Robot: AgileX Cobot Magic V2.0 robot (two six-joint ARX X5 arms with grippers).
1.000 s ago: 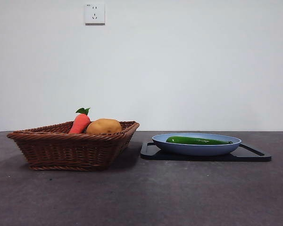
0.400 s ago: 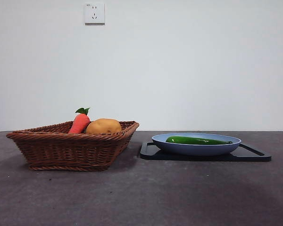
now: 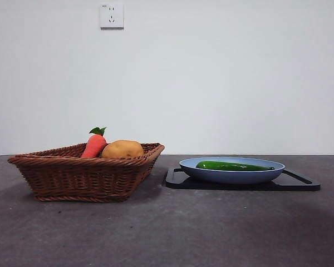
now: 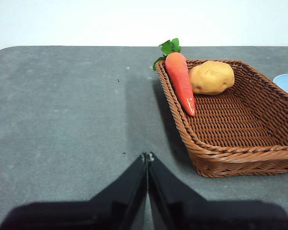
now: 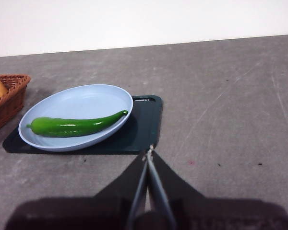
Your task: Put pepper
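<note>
Here the pepper lies on its side in the blue plate, which sits on a dark tray on the desk; its tapered tip points toward the tray's free end. The right gripper hangs above the bare desk just beside the tray's near corner, its fingers pressed together and empty, with the pepper a little way ahead and off to one side, not touching them. The left gripper is likewise clenched on nothing, its fingers over open desk near the corner of the wicker basket, well apart from the pepper. A carrot leans on the basket's rim, touching a potato inside. In the front view, basket and plate stand side by side, the pepper showing above the plate's rim.
</note>
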